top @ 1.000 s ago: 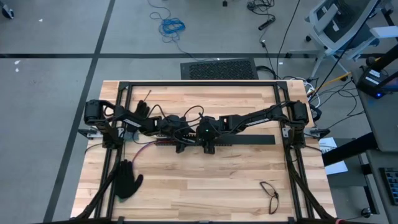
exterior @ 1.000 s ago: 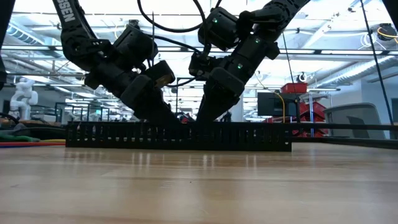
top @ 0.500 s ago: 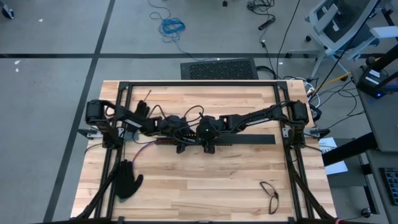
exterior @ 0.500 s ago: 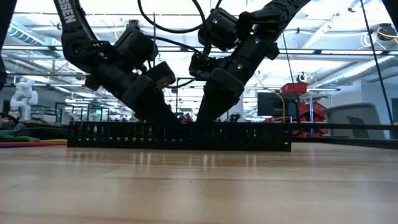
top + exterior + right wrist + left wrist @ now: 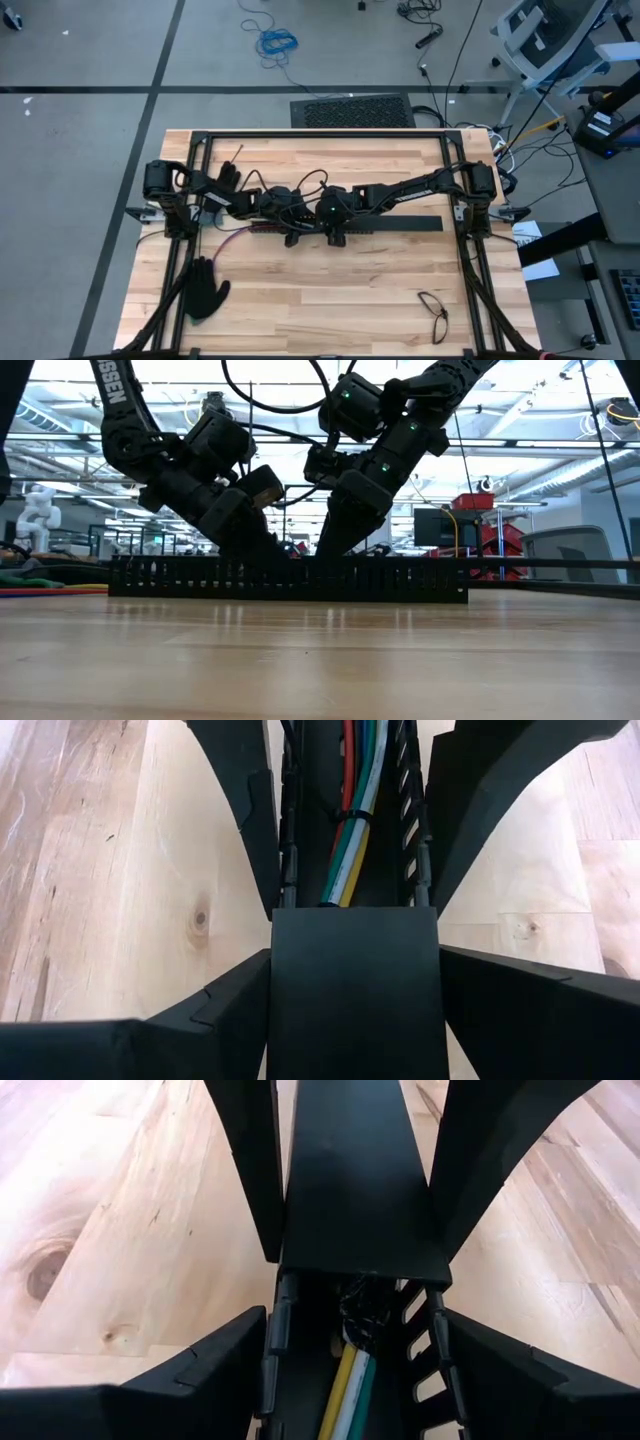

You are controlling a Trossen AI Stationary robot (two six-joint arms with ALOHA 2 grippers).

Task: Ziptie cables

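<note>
Mid-table, both arms meet over a long black slotted duct (image 5: pixel 345 225) lying across the boards. The left tool (image 5: pixel 291 222) and right tool (image 5: pixel 334 224) stand nose to nose, each with its fingers spread to straddle the duct, one finger down either outer wall; whether they press the walls or merely flank them I cannot tell. A flat black cover (image 5: pixel 352 980) sits on the part of the duct under the right tool, and its edge stops between the two tools. The cables (image 5: pixel 355 830), red, green, white and yellow, lie inside the open channel, and a thin dark ziptie (image 5: pixel 352 816) already rings them. The left wrist view shows the same bundle (image 5: pixel 348 1385) running under the cover's edge (image 5: pixel 362 1180).

My reading: the tying looks done, and the step in hand is handling the duct or its cover around the tied bundle. Next, the tools likely need a steady squeeze and level travel along the walls, keeping the cables down in the channel.
</note>
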